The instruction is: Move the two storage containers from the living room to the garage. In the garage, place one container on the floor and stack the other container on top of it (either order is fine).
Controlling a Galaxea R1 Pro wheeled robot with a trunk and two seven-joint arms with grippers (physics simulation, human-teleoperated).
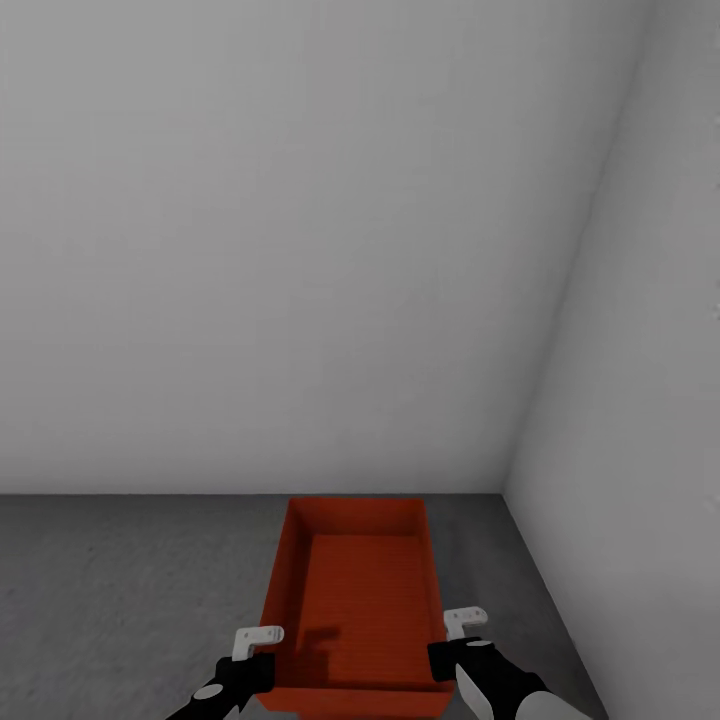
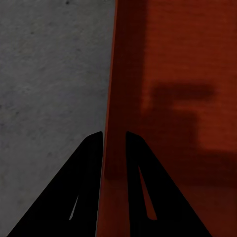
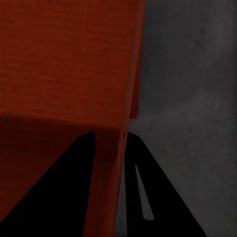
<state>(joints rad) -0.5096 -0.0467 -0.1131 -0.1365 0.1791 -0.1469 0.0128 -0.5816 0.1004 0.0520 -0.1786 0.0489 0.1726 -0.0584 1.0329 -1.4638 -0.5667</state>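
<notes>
— Looking out from the head view, we've got the big white walls meeting in a corner at the right, and below them the floor, rough speckled dark grey concrete. That's the garage.

— And on that stretch of concrete, near the corner, we see one storage container, red-orange, open-topped, low plain walls, its long sides running away from us toward the wall. Whether it rests on the concrete or hangs just above it, we cannot tell.

— Next down in size, the arms. The left gripper sits at the near end of the container's left wall, the right gripper at the near end of the right wall.

— Let's go to the left wrist view. We have the left gripper astride the red wall, one black finger on the floor side, the other inside the bin, the gap narrow and the wall filling it. Pinched tight on that rim, we'd say.

— Same story in the right wrist view: the right gripper has its two dark fingers either side of the wall, closed down on it, grey concrete on the outer side.

— And a soft gripper shadow lies on the ribbed bottom of the bin.
</notes>
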